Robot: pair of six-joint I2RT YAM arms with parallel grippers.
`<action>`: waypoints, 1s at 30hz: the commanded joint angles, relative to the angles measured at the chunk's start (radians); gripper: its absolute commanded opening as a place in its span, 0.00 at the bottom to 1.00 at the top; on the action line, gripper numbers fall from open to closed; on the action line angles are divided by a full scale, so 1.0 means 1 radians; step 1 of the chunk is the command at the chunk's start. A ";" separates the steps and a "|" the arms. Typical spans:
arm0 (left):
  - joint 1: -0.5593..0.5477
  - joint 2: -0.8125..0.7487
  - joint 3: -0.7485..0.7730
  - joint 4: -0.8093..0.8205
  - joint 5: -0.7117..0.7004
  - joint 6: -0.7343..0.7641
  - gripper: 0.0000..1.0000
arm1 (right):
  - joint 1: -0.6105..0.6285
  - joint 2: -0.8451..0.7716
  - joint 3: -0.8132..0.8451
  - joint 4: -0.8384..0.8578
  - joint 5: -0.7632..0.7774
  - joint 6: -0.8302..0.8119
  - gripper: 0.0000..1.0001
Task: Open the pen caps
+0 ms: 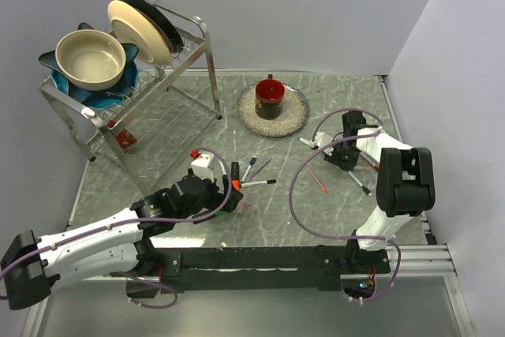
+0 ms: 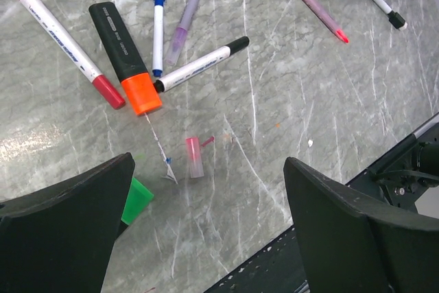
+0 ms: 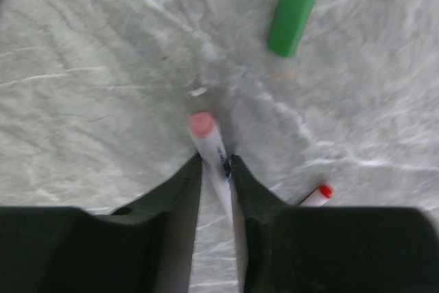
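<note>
Where the right end effector [image 3: 216, 162] fills the bottom of its wrist view, its two fingers are pinched onto a slim white pen [image 3: 218, 162]. The pen's pink end [image 3: 201, 123], probably a cap though the view is blurred, points up the frame just past the fingertips. In the upper right of that frame lies a dark green cap [image 3: 295, 12] fitted on a white body, and a red-tipped pen [image 3: 321, 193] peeks out at lower right.

The left end effector [image 2: 209, 190] stands wide open above the desk [image 2: 309, 101], holding nothing. A loose pink cap [image 2: 195, 157] lies on the desk between its fingers, and a bright green cap [image 2: 137, 200] sits half hidden by the finger at lower left. Further up, in the upper left of the frame, pens lie fanned together. They are a thick black marker [image 2: 113, 39] with its orange cap [image 2: 140, 94] on, a white pen wearing a red cap [image 2: 108, 92], another wearing a black cap [image 2: 236, 44], a blue pen [image 2: 158, 18] and a purple pen [image 2: 186, 15].
</note>
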 commanded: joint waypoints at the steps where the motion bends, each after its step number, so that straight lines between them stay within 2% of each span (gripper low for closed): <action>1: 0.011 0.003 -0.003 0.056 -0.013 0.009 0.97 | 0.005 0.045 0.033 0.052 -0.012 -0.040 0.21; 12: 0.026 0.038 -0.005 0.108 0.033 0.003 0.98 | 0.005 0.050 0.064 0.161 -0.090 -0.048 0.00; 19: 0.081 0.057 -0.052 0.275 0.206 -0.047 0.99 | -0.013 -0.065 0.075 0.218 -0.164 0.035 0.00; 25: 0.095 0.084 -0.049 0.355 0.279 -0.072 0.99 | -0.019 -0.231 0.043 0.244 -0.237 0.211 0.00; 30: 0.093 0.144 -0.011 0.450 0.351 -0.081 0.98 | -0.019 -0.421 0.024 0.239 -0.351 0.447 0.00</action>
